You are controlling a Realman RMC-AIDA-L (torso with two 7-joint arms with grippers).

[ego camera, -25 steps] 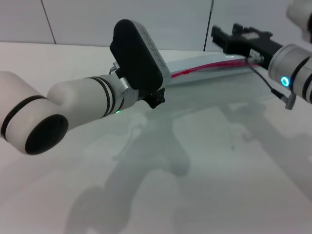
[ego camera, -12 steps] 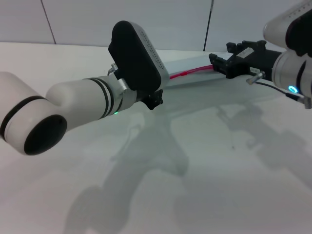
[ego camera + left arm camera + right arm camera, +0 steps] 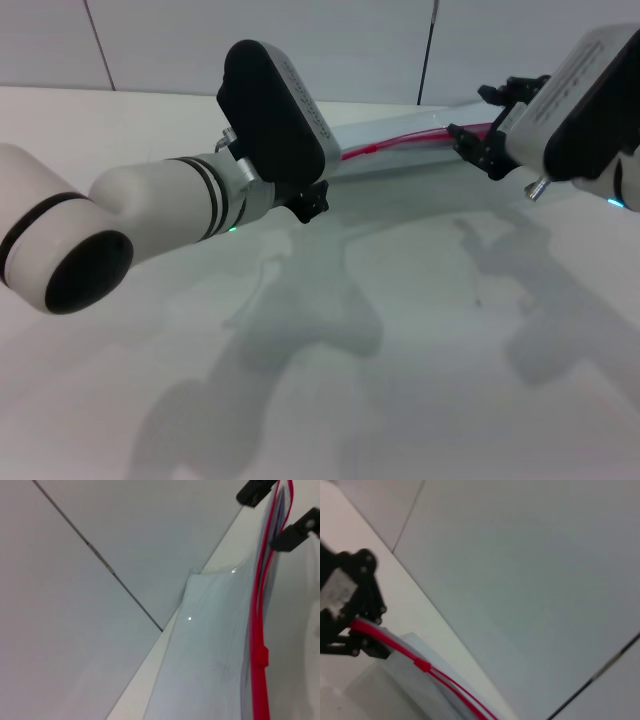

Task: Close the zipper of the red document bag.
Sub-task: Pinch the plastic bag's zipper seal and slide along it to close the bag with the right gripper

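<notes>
I see the red document bag [image 3: 400,150] held up at its left end near the table's [image 3: 420,340] far edge, its long axis and zipper [image 3: 400,146] running left to right. My right gripper [image 3: 482,135] reaches for the zipper's right part; my left gripper [image 3: 355,625] clamps its left end, with the slider [image 3: 260,656] between them.
</notes>
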